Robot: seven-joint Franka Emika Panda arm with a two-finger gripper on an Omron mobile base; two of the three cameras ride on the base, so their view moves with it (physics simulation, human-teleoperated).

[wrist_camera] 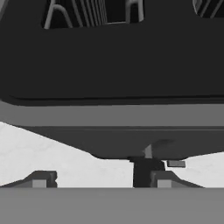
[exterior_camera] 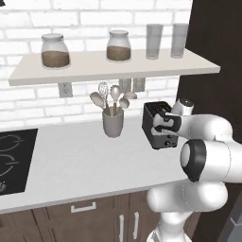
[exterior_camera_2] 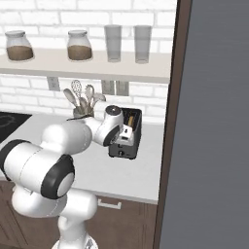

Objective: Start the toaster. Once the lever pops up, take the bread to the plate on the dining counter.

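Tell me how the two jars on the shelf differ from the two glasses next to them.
The jars are squat, lidded and hold a brown filling; the glasses are tall, straight-sided, lidless and look empty. The jars stand apart toward the shelf's left; the glasses stand close together at its right. All four are clear and upright.

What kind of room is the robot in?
A kitchen, it seems: a dark toaster sits on a white worktop, beside a cup of cooking utensils and a black hob.

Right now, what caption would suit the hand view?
Open claw poised at the dark toaster's front, just above the white worktop.
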